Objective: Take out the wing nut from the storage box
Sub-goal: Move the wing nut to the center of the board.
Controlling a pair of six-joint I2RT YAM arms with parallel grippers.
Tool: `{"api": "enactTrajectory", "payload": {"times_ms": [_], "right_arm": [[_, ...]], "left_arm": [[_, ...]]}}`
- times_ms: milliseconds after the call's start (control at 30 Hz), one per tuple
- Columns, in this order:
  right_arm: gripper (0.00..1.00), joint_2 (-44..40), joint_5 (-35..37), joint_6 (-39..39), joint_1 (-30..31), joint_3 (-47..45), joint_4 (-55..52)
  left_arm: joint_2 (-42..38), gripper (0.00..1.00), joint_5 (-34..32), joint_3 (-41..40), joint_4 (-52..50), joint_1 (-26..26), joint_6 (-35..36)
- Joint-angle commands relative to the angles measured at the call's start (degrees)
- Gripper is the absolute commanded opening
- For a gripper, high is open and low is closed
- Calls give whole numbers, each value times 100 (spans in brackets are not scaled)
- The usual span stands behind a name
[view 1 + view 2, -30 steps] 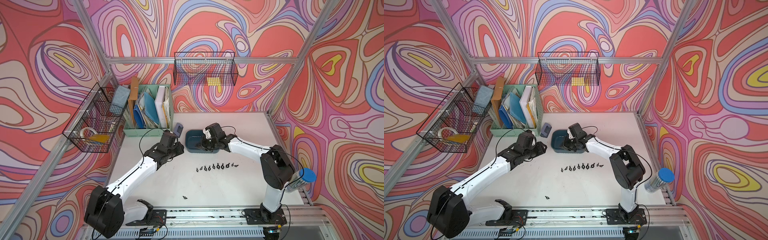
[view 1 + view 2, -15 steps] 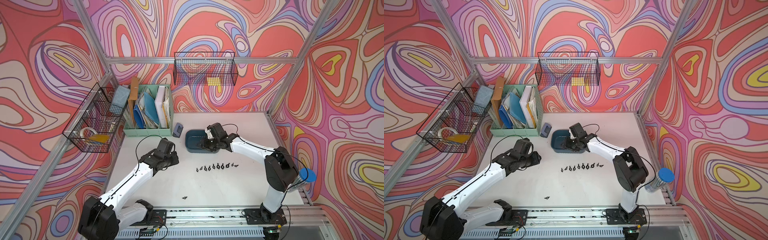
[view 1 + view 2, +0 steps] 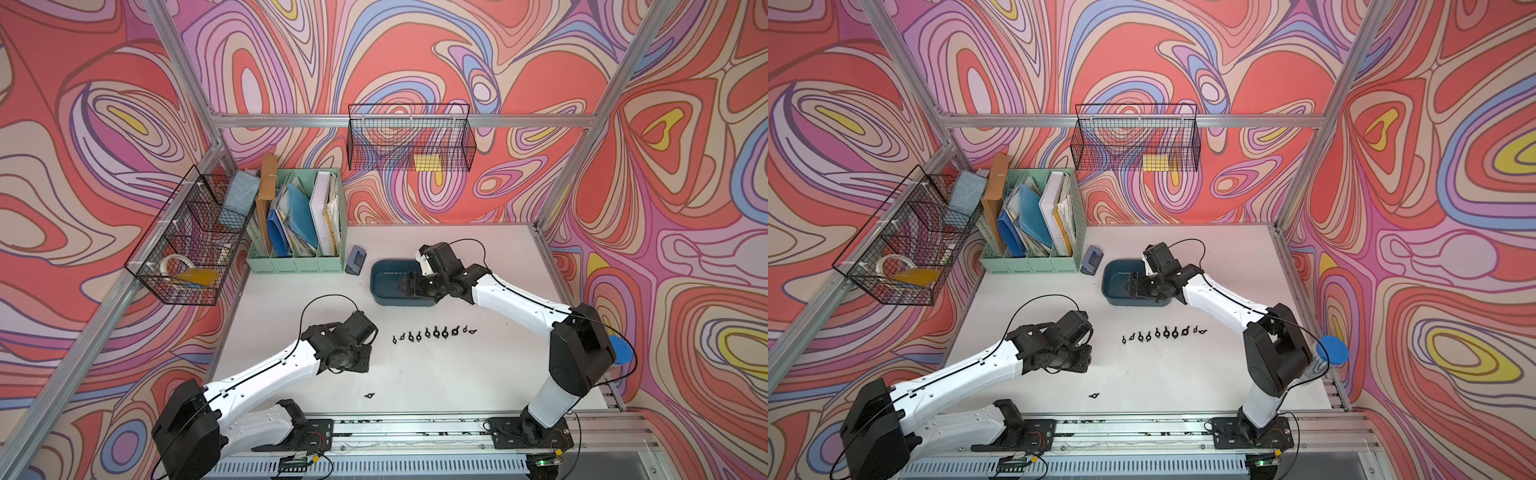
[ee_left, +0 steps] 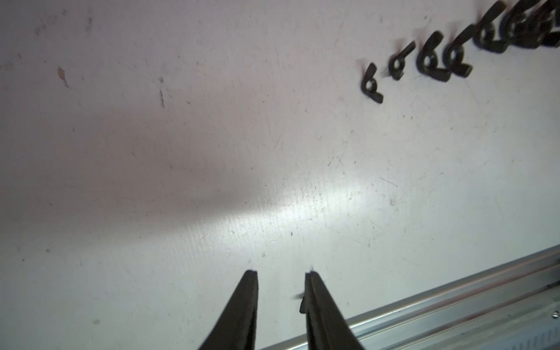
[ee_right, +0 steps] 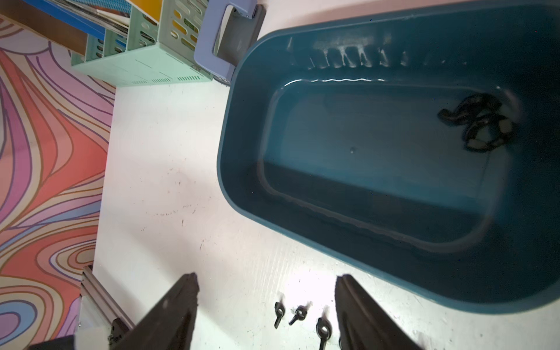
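Note:
The teal storage box point(image 3: 384, 296) point(image 3: 1115, 297) stands mid-table. In the right wrist view its rim point(image 5: 225, 127) shows, with a few black wing nuts point(image 5: 477, 121) clumped at one end of its floor. My right gripper point(image 5: 266, 278) point(image 3: 405, 286) hovers over the box's near right part, open, with nothing between its fingers. A row of several wing nuts point(image 3: 432, 332) point(image 3: 1163, 332) point(image 4: 424, 60) lies on the table in front of the box. My left gripper point(image 4: 281, 272) is low over bare table left of that row, open by a narrow gap and empty. A lone wing nut point(image 3: 369, 395) lies near the front.
A mint-green file organiser point(image 3: 295, 257) and a grey-blue hole punch point(image 3: 355, 259) stand left of the box. Black wire baskets hang on the left wall point(image 3: 187, 245) and back wall point(image 3: 409, 141). A blue-capped cylinder point(image 3: 621, 353) stands at the right edge. The metal rail point(image 3: 415, 424) runs along the front.
My left arm has drawn back from beside the box toward the front left of the table. My right gripper has stayed over the box and its jaws have spread apart.

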Motion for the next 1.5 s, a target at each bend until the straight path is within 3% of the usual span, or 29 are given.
{"api": "enactTrajectory", "payload": {"times_ms": [0, 67, 167, 300, 567, 767, 933, 1200, 1467], "right_arm": [[80, -235, 118, -254, -16, -44, -125], [84, -308, 127, -274, -26, -107, -149], [98, -469, 223, -269, -52, -216, -198], [98, -651, 376, -256, -110, -318, -304], [98, -800, 422, -107, -202, -458, -373], [98, -782, 434, -68, -211, -421, -406], [98, -762, 429, -55, -224, -403, -430], [98, -730, 446, -45, -237, -379, -474], [98, -723, 468, -55, -289, -331, -553]], "left_arm": [[-20, 31, -245, -242, -263, -533, -292], [137, 31, -260, -330, -197, -769, -314], [386, 30, -251, -370, -27, -1180, -304], [662, 31, -239, -331, 212, -1590, -271], [1166, 32, -252, -249, 371, -1915, -161], [1433, 27, -338, -216, 474, -1927, -154], [1528, 14, -494, -173, 476, -1929, -196], [1772, 10, -1030, 27, 451, -1893, -266], [2506, 10, -763, 555, 899, -1003, 152]]}}
